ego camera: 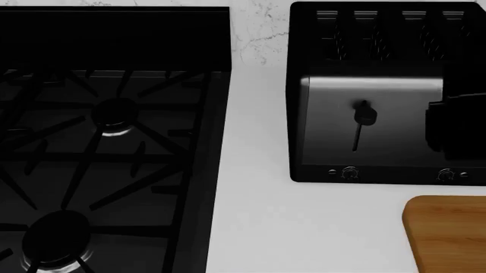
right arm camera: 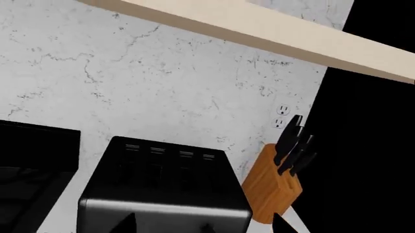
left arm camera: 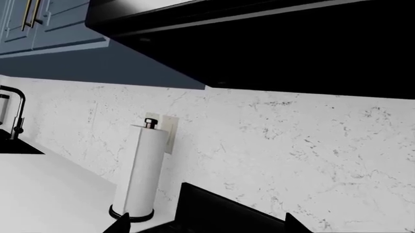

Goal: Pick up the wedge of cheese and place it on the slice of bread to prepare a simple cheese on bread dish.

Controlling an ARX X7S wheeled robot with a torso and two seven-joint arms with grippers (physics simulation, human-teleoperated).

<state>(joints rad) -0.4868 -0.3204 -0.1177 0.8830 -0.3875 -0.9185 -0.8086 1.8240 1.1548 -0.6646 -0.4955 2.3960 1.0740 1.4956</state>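
The wedge of cheese and the slice of bread show in no view. In the left wrist view only the two dark tips of my left gripper [left arm camera: 206,227] show, far apart, so it is open and empty; it faces the backsplash above the stove's back edge. In the right wrist view the tips of my right gripper [right arm camera: 204,226] also stand far apart, open and empty, just above the black toaster [right arm camera: 162,194]. A dark block at the head view's right edge [ego camera: 459,128], in front of the toaster, looks like part of my right arm.
A black gas stove [ego camera: 106,159] fills the head view's left and the toaster [ego camera: 372,114] stands at the right. A tan cutting board's corner [ego camera: 448,233] shows at the front right. A knife block [right arm camera: 272,189], a paper towel roll [left arm camera: 139,170] and a faucet [left arm camera: 16,116] stand along the marble wall.
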